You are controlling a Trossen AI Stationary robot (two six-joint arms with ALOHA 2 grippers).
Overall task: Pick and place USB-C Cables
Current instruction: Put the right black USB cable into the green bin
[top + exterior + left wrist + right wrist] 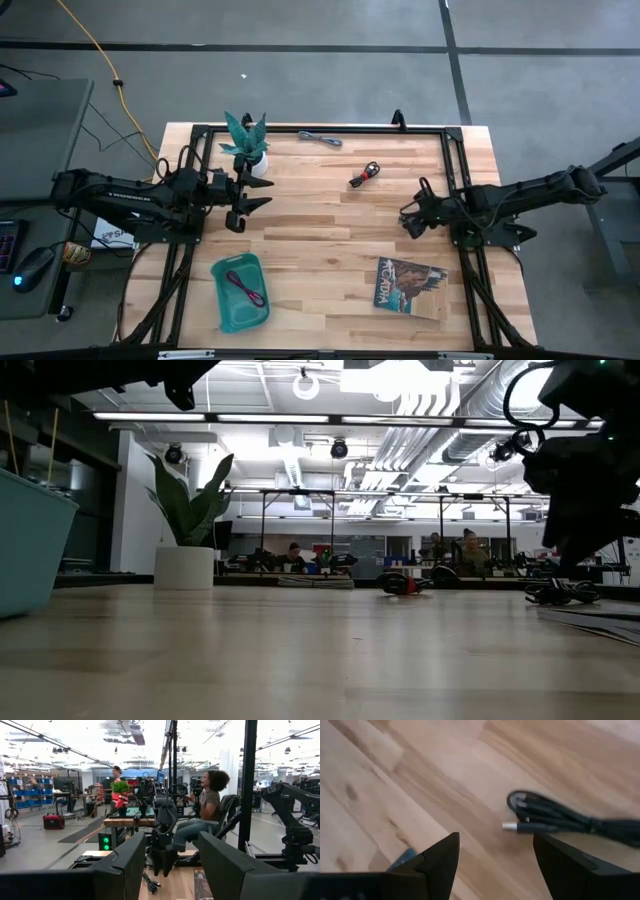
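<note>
The black-and-red USB-C cable lies on the wooden counter toward its far edge, right of centre, its long axis running diagonally from near-left to far-right in the high view. In the right wrist view a black cable bundle with a silver plug tip is cut off at the picture's edge, so its full length cannot be seen; this is not the same bundle.

The grey USB-C cable rests close to the far edge, its length running along that edge with a slight slant. The maroon-purple USB-C cable lies inside the teal tray at the near left, stretched diagonally across the tray floor. In the low view only a corner of the tray's wall shows, and the cable in it is hidden.

The right end effector hovers over a black cable bundle on the counter, near the black-and-red cable but apart from it, its fingers spread wide with nothing between them. The left end effector sits just in front of the potted plant, fingers parted and empty.

A book lies flat at the near right. A yellow cord trails over the floor beyond the counter. People sit at desks in the room behind, too distant to make out well.
</note>
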